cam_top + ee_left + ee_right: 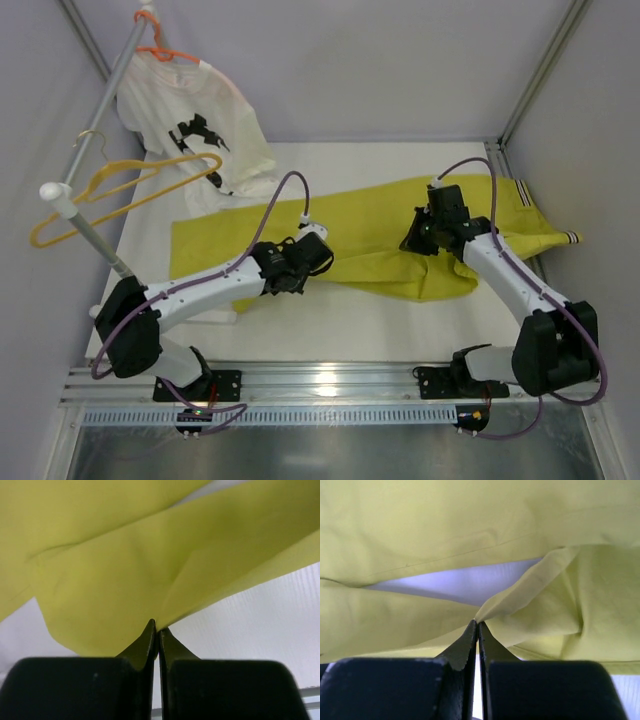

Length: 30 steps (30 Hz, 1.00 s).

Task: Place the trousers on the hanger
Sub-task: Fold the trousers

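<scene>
– Checking your left fingers first: are they on anything?

– Yes. You have them pressed fully together, with a fold of the trousers pinched at their tips. In your left wrist view the yellow-green cloth rises in a creased peak from the spot where they meet. From above, that grip sits on the near edge of the cloth, around the middle of the bench.

– And the right fingers?

– You have those closed just as tightly, on another bunched fold of the same trousers. From above they sit toward 3 o'clock, on the cloth and well apart from your left ones. In your right wrist view a strip of white bench shows through a gap between two layers of cloth.

– Where do the trousers lie?

– They lie spread across the bench from 9 o'clock to 3 o'clock, with the striped bands showing at the 3 o'clock end.

– The hanger?

– You'll find the hanger, thin and yellow, hooked on the slanted rail at 10 o'clock, near the 9 o'clock end of the trousers. Farther up the same rail, at 11 o'clock, an orange hanger carries a white T-shirt with black print.
</scene>
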### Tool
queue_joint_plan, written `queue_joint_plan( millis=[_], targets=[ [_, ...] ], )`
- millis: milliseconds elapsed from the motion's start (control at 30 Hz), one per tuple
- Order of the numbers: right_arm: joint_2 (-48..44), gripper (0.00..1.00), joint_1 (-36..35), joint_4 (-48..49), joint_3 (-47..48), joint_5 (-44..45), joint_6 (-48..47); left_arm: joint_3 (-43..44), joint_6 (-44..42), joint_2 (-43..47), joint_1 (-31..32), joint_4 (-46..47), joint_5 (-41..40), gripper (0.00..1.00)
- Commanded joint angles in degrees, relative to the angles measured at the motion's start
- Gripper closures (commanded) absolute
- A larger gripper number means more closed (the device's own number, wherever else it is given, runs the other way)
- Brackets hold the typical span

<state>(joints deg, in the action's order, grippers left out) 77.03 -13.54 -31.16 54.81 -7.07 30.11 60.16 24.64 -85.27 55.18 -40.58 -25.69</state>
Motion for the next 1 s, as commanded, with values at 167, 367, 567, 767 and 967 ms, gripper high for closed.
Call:
queue_joint_plan(
  millis=[167,367,567,767,967],
  targets=[
    [-14.4,0.96,-1.2,-5.2,-1.3,1.5,2.3,18.5,11.5,4.1,0.4,-33.1,-10.6,1.0],
    [-17.3,0.96,-1.9,-7.1,1.5,2.6,4.3,27.5,16.5,4.0,0.6,-46.4,-14.6,1.0],
    [-11.2,0.96,-2.4,-7.1,8.7,2.8,4.2,31.9,18.6,-0.3,0.1,-54.4,-17.7,1.0],
    [-3.1,0.96,-3.8,-4.4,13.3,2.2,3.9,32.2,19.4,-0.8,-4.6,-53.7,-16.7,1.0],
    [3.9,0.96,-4.9,0.2,14.5,1.4,3.8,30.5,17.1,-1.6,-10.7,-51.8,-15.6,1.0]
  ],
)
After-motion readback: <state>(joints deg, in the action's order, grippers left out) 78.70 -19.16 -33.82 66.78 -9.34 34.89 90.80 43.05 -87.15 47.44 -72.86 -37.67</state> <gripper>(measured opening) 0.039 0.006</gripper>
